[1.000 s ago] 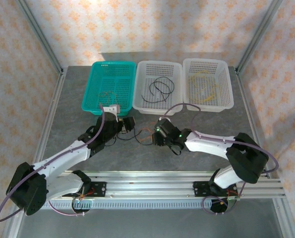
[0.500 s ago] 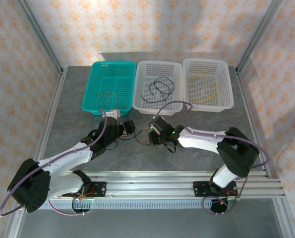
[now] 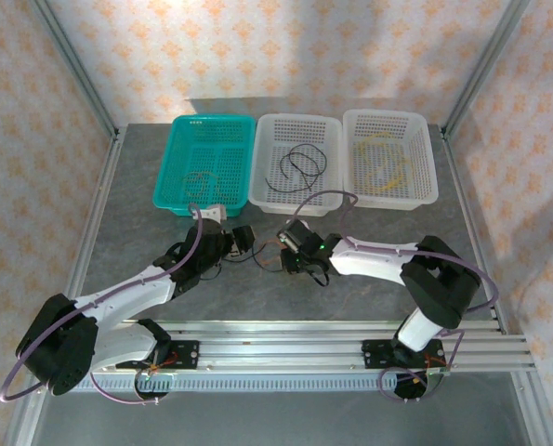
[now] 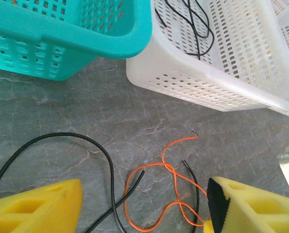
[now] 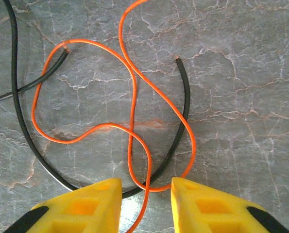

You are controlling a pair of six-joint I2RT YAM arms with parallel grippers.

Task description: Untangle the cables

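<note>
On the grey table, an orange cable and black cables lie looped over each other between my two grippers. My left gripper is open: in the left wrist view its jaws stand wide apart over the orange cable and a black cable, touching neither. My right gripper is low over the tangle. In the right wrist view, a strand of the orange cable runs through the narrow gap of that gripper, with a black cable curving just ahead. The pads stand clear of the strand.
Three baskets line the back: a teal basket, a white middle basket with a black cable, and a white right basket with a yellow cable. The teal basket and white basket stand just beyond the left gripper.
My right gripper has barely moved over the tangle and its jaws have narrowed around the orange strand. The left arm has barely shifted.
</note>
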